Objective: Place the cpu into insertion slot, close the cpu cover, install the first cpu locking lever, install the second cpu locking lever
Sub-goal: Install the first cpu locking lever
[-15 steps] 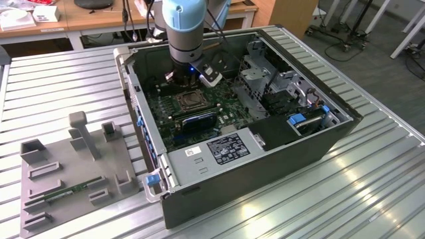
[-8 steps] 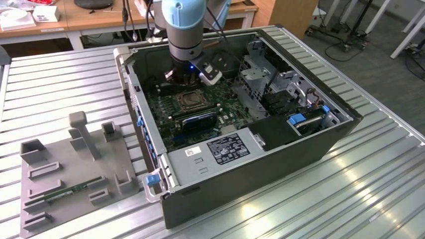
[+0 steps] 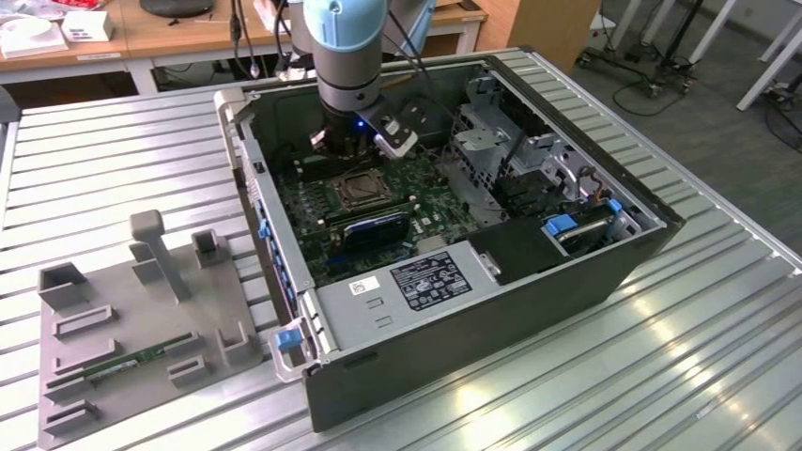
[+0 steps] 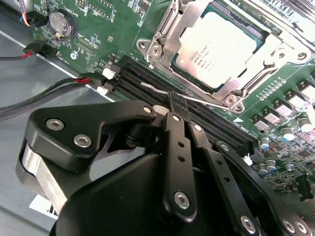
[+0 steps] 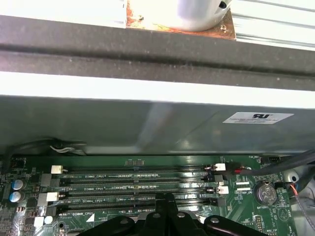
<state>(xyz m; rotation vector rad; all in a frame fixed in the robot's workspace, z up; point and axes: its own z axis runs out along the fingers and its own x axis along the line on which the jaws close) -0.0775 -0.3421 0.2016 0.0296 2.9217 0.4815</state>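
Just past my clenched black jaws [image 4: 172, 101] lie one silvery-tan square cpu [image 4: 216, 46] under one silvery cpu cover [image 4: 162, 29], beside four long black memory slots [image 5: 138, 187], on a ribbed metal worktop [image 3: 113, 160].

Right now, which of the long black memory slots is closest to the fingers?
The memory slot at the end of the row, right beside the black fingers in the first wrist view; the other three lie farther off, toward the case wall.

Silvery-tan cpu [image 4: 216, 49], seemingly silver cpu cover [image 4: 170, 22], green motherboard [image 4: 106, 29].
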